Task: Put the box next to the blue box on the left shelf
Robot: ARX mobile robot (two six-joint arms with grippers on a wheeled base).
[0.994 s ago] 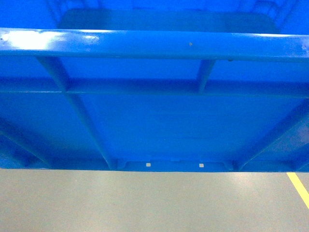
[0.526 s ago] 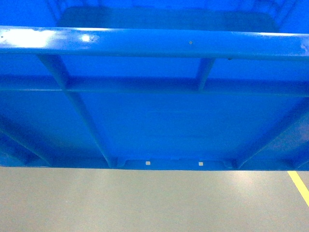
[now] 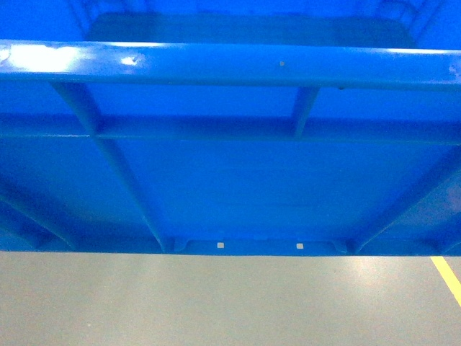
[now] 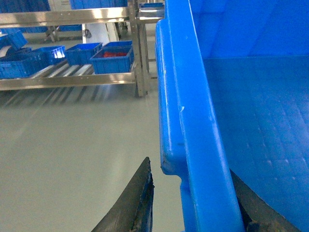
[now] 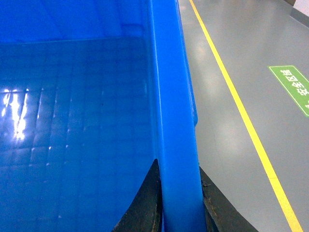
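The box [image 3: 238, 180] is off the floor [image 3: 216, 303], held between both arms, and it fills the head view so that only its ribbed near wall, thick rim and a strip of grey floor under it show. Each arm has one end wall: the left gripper [image 4: 193, 208] straddles the left rim with one dark finger [image 4: 137, 203] outside and the other inside, and the right gripper [image 5: 178, 208] straddles the right rim the same way. On both sides the jaws are clamped on the box wall, close against the plastic.

The relation that counts is where the shelf [image 4: 67, 79] lies from the carried box. The left wrist view shows it off to the left and ahead, well apart across open floor: a grey steel rack with roller lanes and a steel front edge. Several small blue bins [image 4: 112, 59] already sit on its rollers; which one the task means I cannot tell. The box's long side runs across the robot, from one gripper to the other, so it spans the width between the arms.

My judgement: this is the carry stage, with placing not yet begun. The base has to turn and close in on the rack, the left arm being the nearer one, before the box can go onto the rollers beside a bin
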